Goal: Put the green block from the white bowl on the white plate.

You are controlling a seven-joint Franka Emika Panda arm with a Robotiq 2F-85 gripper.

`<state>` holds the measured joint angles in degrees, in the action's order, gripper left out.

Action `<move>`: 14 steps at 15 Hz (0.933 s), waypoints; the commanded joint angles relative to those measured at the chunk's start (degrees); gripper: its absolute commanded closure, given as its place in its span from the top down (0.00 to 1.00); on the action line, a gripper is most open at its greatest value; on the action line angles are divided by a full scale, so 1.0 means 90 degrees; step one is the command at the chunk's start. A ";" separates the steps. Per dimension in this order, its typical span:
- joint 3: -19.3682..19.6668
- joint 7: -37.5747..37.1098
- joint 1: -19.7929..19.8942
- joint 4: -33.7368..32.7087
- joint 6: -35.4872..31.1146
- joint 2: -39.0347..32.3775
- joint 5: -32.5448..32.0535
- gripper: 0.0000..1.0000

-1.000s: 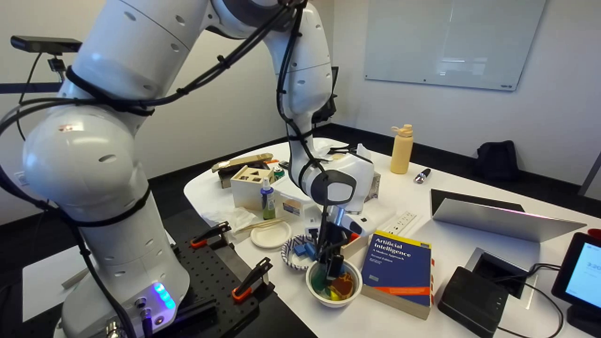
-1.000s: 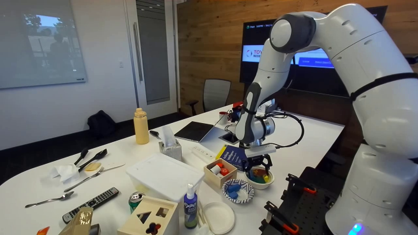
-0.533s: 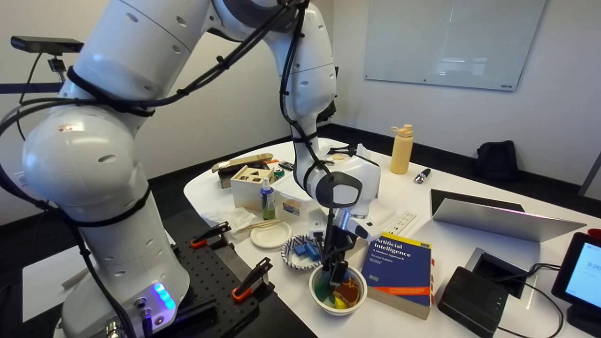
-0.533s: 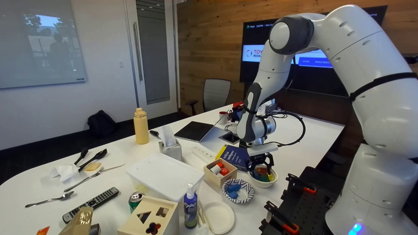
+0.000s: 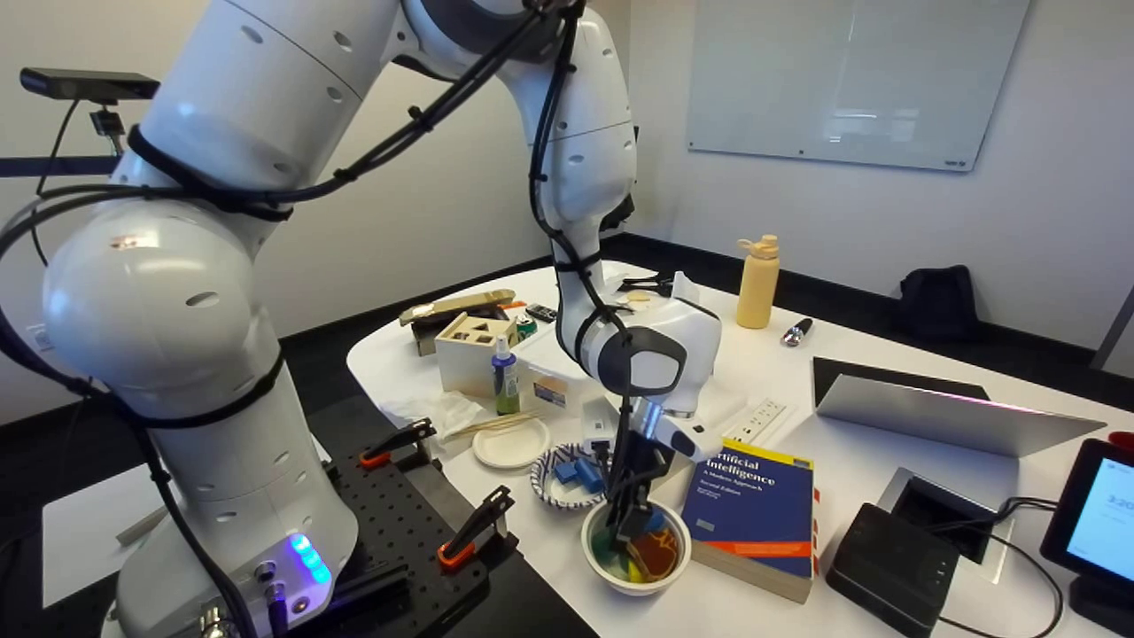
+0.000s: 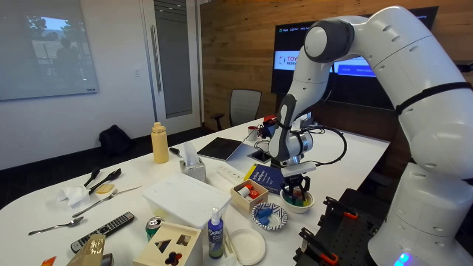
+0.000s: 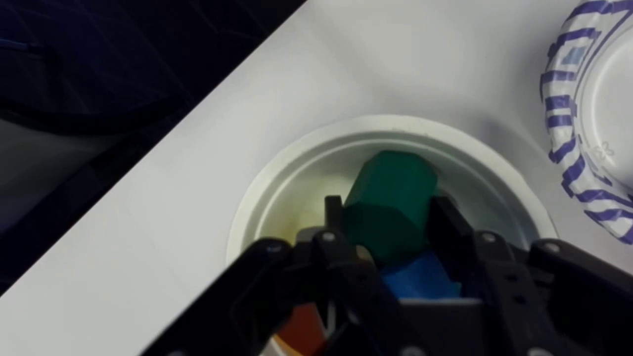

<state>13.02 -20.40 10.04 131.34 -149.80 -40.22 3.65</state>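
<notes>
The green block (image 7: pixel 395 183), dark green and many-sided, sits inside the white bowl (image 7: pixel 395 123). My gripper (image 7: pixel 388 212) reaches down into the bowl, its two black fingers (image 7: pixel 334 207) pressed against opposite sides of the block. In both exterior views the gripper (image 5: pixel 625 527) covers part of the bowl's contents. A blue piece (image 7: pixel 420 279) lies beside the block, and a brown-red piece (image 5: pixel 658 554) and a yellow piece (image 5: pixel 635 572) share the bowl. The white plate (image 6: pixel 248 246) rests flat on the table, with thin sticks across its edge, beyond the patterned bowl.
Between bowl and plate stands a blue-and-white patterned bowl (image 6: pixel 284 220) holding blue pieces. A wooden box (image 6: pixel 240 201) with red and white pieces is close by. The thick book (image 5: pixel 753 514) lies beside the white bowl. Black clamps (image 5: pixel 483 523) rise at the table edge; a spray bottle (image 6: pixel 215 236) stands near the plate.
The jaws have come together onto the green block. The arm has shifted slightly, and the white bowl has slid a little the same way, toward the book side.
</notes>
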 commanded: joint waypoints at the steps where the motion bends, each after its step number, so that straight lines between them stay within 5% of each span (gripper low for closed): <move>1: 0.0039 0.0116 -0.0076 -0.0103 0.0155 -0.0015 0.0172 0.22; 5: 0.0116 0.0012 -0.0241 -0.0021 0.0218 0.0252 0.0104 0.22; 14: 0.1399 -0.1822 -0.2404 0.0697 0.0475 0.1223 -0.1147 0.22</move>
<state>22.46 -31.51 -6.22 133.51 -148.19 -34.78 -2.91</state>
